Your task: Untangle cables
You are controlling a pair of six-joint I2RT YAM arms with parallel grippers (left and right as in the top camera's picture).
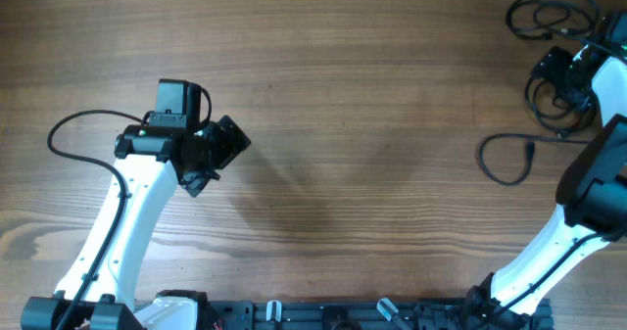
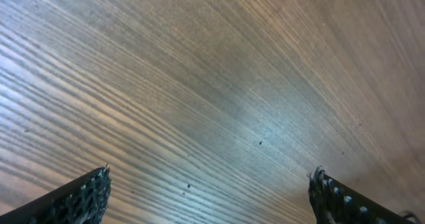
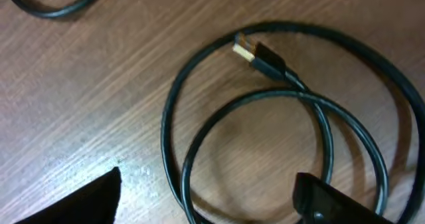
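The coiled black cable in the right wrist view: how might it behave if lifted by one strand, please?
Probably floppy and light: the cable is thin and lies in loose overlapping loops, which would likely sag open. Its plug, a free end, may dangle and swing.

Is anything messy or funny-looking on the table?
Yes, the cables are bunched in the far right corner, loops crossing over each other instead of lying apart. One loose loop sits by itself nearer the middle. Nothing looks broken or spilled.
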